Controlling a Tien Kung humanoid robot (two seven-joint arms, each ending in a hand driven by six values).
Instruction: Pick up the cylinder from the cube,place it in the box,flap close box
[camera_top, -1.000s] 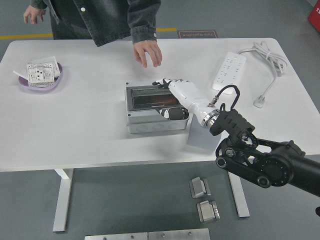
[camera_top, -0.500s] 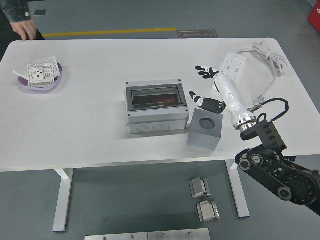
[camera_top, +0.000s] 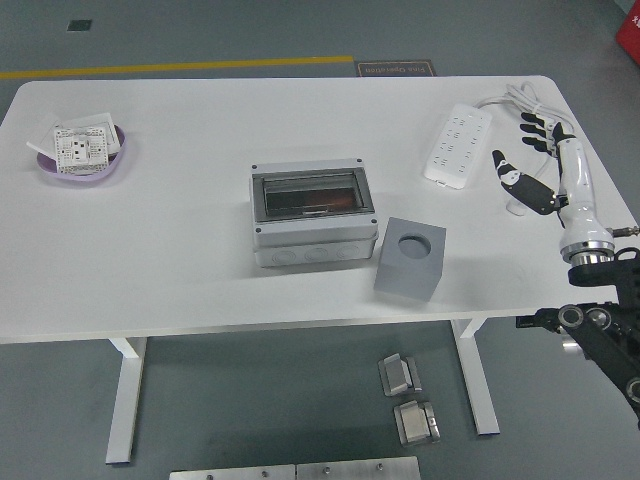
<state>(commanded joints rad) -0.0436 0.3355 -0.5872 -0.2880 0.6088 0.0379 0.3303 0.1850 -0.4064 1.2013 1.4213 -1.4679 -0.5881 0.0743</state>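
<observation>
A grey box (camera_top: 313, 216) with a shut dark clear lid stands at the table's middle. Something reddish shows dimly through the lid. A grey cube (camera_top: 410, 259) with an empty round hole in its top stands just right of the box. No cylinder shows outside the box. My right hand (camera_top: 530, 150), white with black fingertips, is open and empty. It hangs over the table's right edge, well right of the cube. My left arm is out of view.
A white power strip (camera_top: 457, 146) with a coiled cord (camera_top: 535, 108) lies at the back right. A purple bowl (camera_top: 87, 156) holding white parts sits at the far left. Metal blocks (camera_top: 408, 398) lie on the floor under the table.
My right hand has drawn back from the box lid to the table's right edge. The person at the far side has left the view.
</observation>
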